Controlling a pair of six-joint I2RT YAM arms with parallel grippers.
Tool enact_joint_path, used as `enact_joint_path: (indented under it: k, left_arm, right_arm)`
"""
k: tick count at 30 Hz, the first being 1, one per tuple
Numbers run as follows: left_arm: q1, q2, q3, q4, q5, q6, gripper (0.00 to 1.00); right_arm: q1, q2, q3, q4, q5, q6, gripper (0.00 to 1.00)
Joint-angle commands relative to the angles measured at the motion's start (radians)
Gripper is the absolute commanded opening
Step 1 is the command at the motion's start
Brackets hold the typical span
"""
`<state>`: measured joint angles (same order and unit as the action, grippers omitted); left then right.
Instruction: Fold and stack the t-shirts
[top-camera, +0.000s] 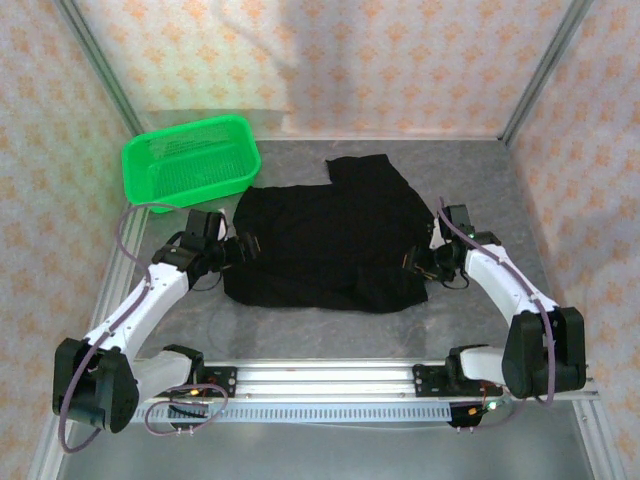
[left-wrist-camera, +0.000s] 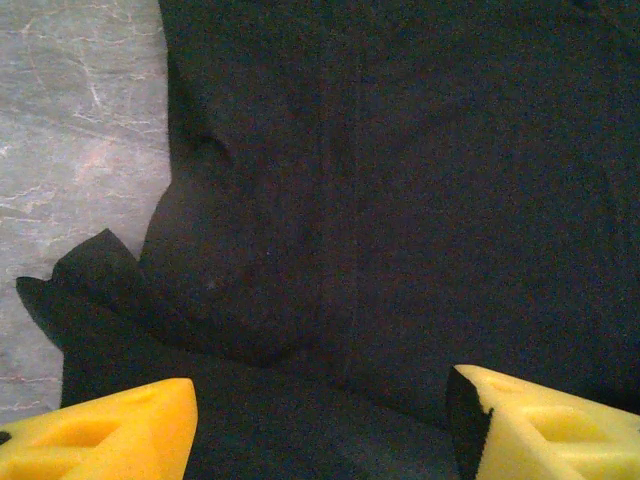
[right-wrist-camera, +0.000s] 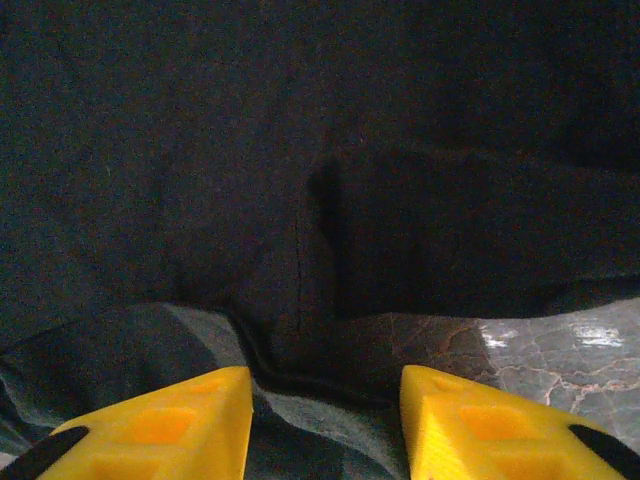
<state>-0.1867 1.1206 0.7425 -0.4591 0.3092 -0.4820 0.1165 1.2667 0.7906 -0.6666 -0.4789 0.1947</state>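
Left fingers (left-wrist-camera: 110, 435) and right fingers (right-wrist-camera: 170, 425) gape apart over black t-shirt (top-camera: 330, 235), layers indistinguishable.

table (top-camera: 480, 330) — grey, marbled | black t-shirt (top-camera: 330, 235) spread mid-table | green basket (top-camera: 190, 160) — far-left corner

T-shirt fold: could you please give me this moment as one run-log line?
black t-shirt: spread on table | left gripper: open, at left edge | right gripper: open, at right edge
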Motion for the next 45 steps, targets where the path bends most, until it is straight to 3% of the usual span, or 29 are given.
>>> enact_joint_path:
  k: [1,7,10,18,25,32,37,42,45]
  left_arm:
    - [0.014,-0.027,-0.010,-0.032,-0.028,0.025,0.68]
    - [0.035,-0.034,0.016,-0.097,-0.059,0.026,0.70]
    - [0.053,-0.039,0.041,-0.161,-0.096,0.024,0.73]
    - [0.124,0.046,0.072,-0.229,-0.112,-0.027,0.76]
    - [0.141,0.166,0.031,-0.053,-0.023,-0.093,0.72]
    - [0.141,0.318,0.047,-0.005,-0.036,-0.113,0.64]
    - [0.141,0.396,0.055,-0.025,-0.087,-0.132,0.56]
    - [0.137,0.421,0.092,0.095,-0.024,-0.166,0.21]
    - [0.123,0.394,0.175,0.087,-0.013,-0.141,0.08]
  right_arm:
    - [-0.004,-0.015,-0.002,-0.033,0.016,-0.015,0.38]
    - [-0.005,-0.011,0.001,-0.021,-0.003,-0.018,0.09]
    - [-0.005,-0.040,0.020,-0.006,-0.026,-0.005,0.00]
    - [-0.005,-0.205,0.098,-0.027,-0.066,0.026,0.00]
    - [-0.005,-0.303,0.136,-0.035,-0.134,0.043,0.00]
    - [-0.005,-0.341,0.163,-0.080,-0.147,0.037,0.00]
    - [-0.005,-0.360,0.174,-0.088,-0.141,0.044,0.00]
    - [-0.005,-0.342,0.188,-0.053,-0.122,0.068,0.00]
    - [-0.005,-0.298,0.223,-0.013,-0.097,0.083,0.00]
